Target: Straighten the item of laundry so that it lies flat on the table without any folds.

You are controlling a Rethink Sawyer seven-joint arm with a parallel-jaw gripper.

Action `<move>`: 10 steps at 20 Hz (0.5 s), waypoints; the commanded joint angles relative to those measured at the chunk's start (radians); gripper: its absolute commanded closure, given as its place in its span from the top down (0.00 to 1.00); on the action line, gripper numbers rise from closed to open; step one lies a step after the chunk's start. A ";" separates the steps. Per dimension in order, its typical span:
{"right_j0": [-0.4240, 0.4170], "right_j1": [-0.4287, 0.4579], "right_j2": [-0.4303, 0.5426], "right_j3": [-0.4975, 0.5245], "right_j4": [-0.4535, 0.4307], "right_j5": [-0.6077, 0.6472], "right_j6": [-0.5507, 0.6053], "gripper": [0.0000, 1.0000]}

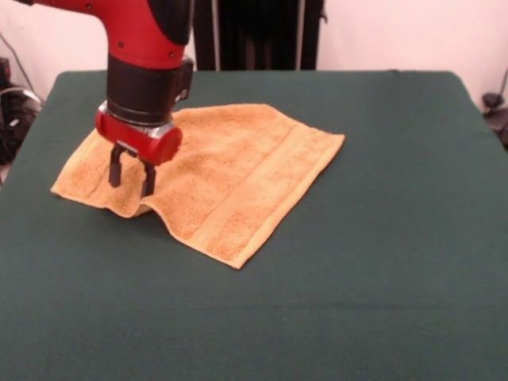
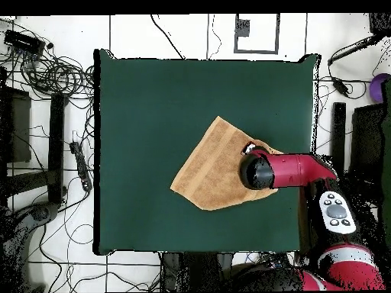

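At the near side of the front view the green table (image 1: 357, 302) is bare, and a little further up the orange-tan hand towel (image 1: 238, 175) lies left of centre, with its long axis going from the lower right corner up to the left and one woven band (image 1: 266, 186) flat along the right end. Behind that flat part, at the left of the frame, the gripper (image 1: 132, 176) points down with its two fingers a little spread and pinching nothing, their tips at the cloth or just above a raised fold at the left end. Most of the towel therefore lies to the right of the gripper, and I judge that the left end must be pulled away from this flat part, toward the left.
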 commanded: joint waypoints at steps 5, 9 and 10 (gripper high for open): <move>0.167 -0.080 0.095 0.094 0.146 0.183 0.029 1.00; 0.195 -0.083 0.095 0.087 0.177 0.172 0.040 1.00; 0.203 -0.072 0.089 0.075 0.177 0.159 0.043 1.00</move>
